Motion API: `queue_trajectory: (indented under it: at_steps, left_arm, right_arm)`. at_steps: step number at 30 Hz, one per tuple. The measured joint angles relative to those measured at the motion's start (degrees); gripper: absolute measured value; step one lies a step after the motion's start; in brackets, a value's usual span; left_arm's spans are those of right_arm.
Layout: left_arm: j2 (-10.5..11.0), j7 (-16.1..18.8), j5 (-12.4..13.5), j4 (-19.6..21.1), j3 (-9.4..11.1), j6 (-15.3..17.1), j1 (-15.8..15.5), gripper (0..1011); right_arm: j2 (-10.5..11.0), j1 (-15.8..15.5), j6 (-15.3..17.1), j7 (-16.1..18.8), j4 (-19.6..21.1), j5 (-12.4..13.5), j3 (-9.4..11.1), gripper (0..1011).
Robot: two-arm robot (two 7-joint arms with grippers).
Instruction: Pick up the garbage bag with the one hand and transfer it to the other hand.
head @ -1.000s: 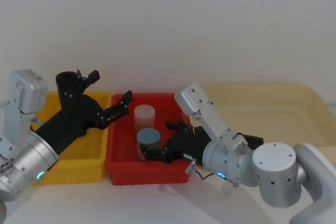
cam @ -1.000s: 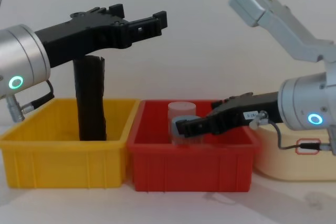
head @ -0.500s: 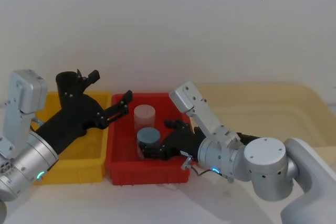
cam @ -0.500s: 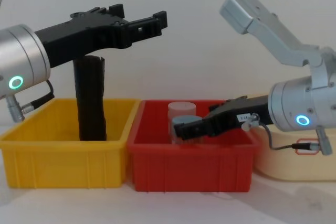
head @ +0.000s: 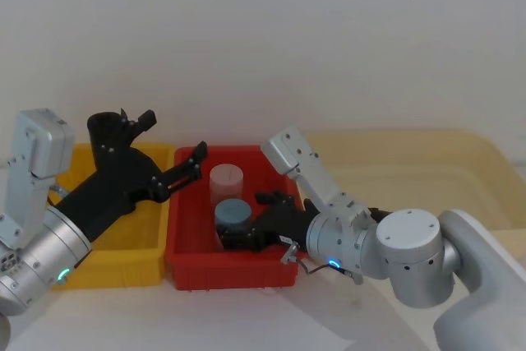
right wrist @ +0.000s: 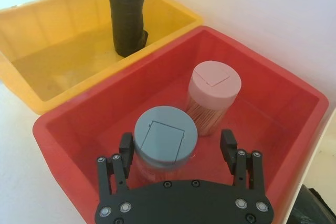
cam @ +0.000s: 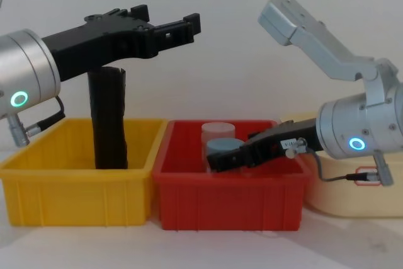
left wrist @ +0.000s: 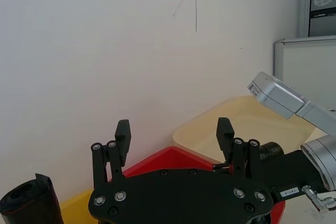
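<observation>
Inside two bins: one garbage bag, two jars.

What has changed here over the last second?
The right gripper has slid leftward along the red bin, so its open fingers now flank the blue-lidded jar. Nothing was grasped or released. The left gripper stayed open and raised, and the garbage bag stayed upright in the yellow bin.
</observation>
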State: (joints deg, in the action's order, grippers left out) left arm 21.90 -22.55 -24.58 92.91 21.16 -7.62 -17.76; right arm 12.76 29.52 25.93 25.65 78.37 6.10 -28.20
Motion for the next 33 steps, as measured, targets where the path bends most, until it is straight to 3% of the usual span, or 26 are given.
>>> queue_trajectory:
  at_steps: [8,18,33]
  left_arm:
    - [0.0,0.0,0.0,0.0,0.0,0.0,0.0,1001]
    - [0.0,0.0,0.0,0.0,0.0,0.0,0.0,1000]
    - [0.0,0.0,0.0,0.0,0.0,0.0,0.0,1000]
  right_arm:
    - [0.0,0.4,0.8,0.2,-0.3,0.7,-0.1,927]
    - [0.4,0.5,1.9,0.5,-0.1,1.8,0.0,664]
    - [1.2,0.3,2.5,0.9,1.0,3.4,0.6,664]
